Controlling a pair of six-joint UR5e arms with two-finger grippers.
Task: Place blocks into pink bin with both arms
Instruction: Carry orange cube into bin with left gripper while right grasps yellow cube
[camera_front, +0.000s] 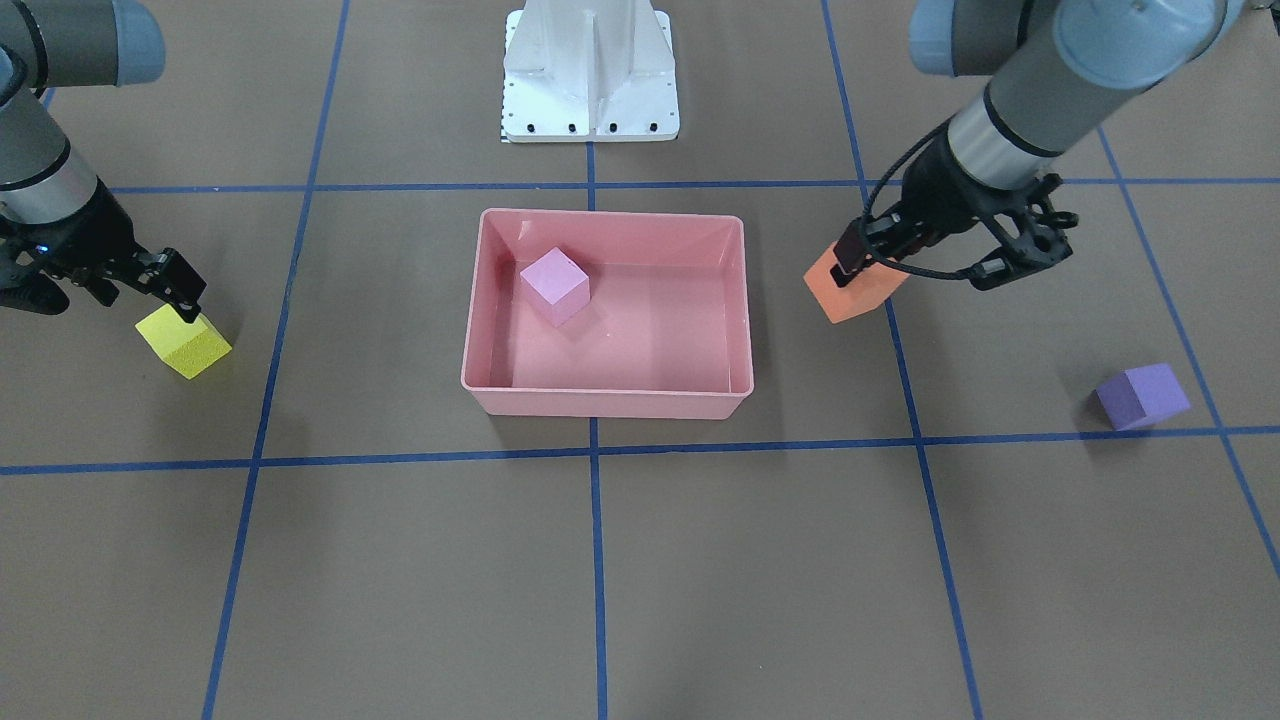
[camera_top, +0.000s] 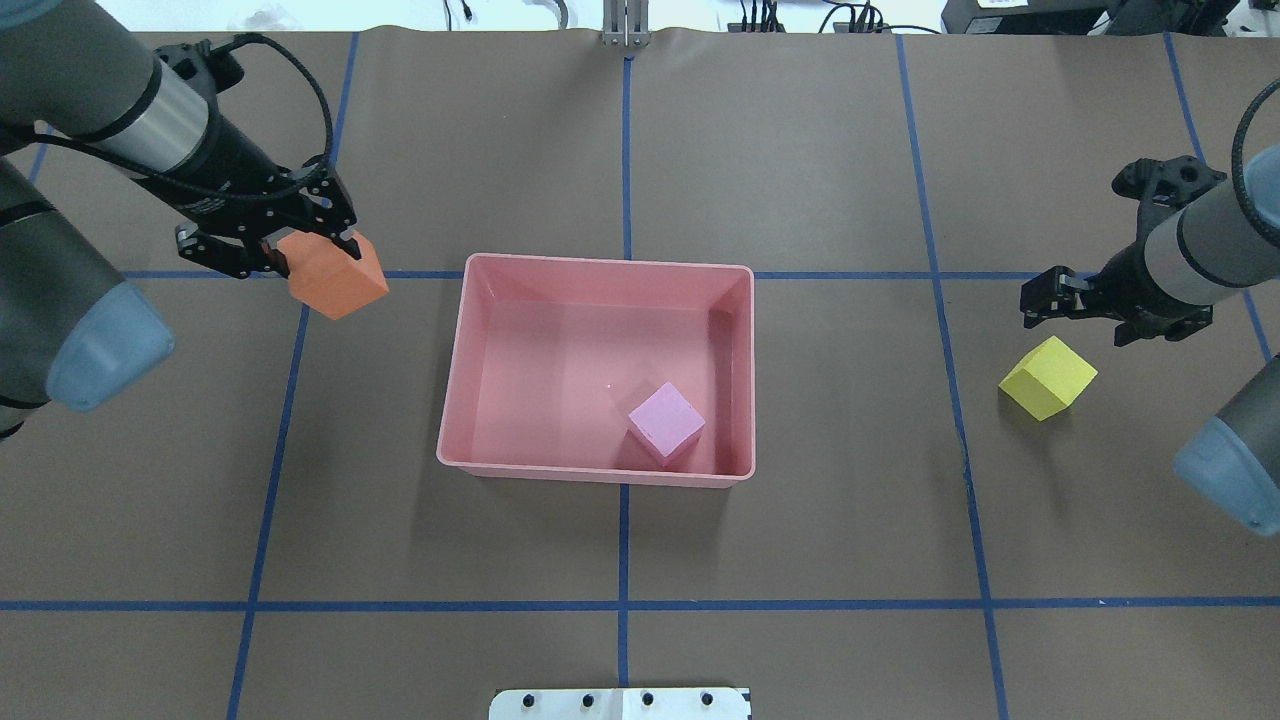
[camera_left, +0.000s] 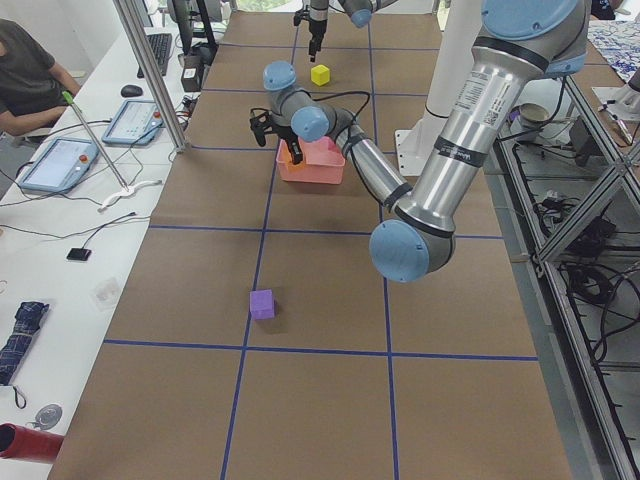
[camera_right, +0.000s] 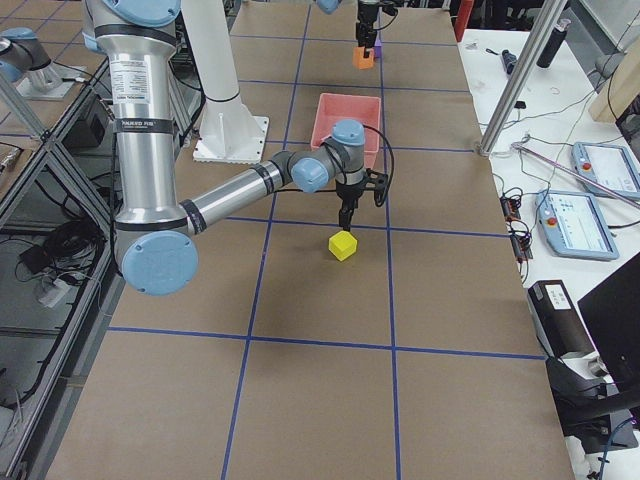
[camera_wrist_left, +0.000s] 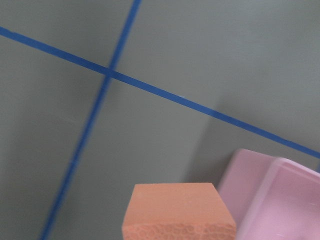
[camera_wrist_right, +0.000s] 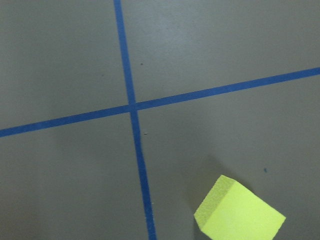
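Overhead exterior: orange block (camera_top: 333, 278) gripped, pink bin (camera_top: 600, 261) waiting at its 4 o'clock.
There the left gripper (camera_top: 318, 252) clamps the orange block; the pink bin is near, the light pink block (camera_top: 665, 423) inside. Exterior front-facing: the yellow block (camera_front: 183, 343) lies on the table (camera_front: 700, 560) at the right gripper's (camera_front: 188, 300) 6 o'clock; its finger spread cannot be told. Right wrist-mounted: that block sits off-centre, toward 5 o'clock.
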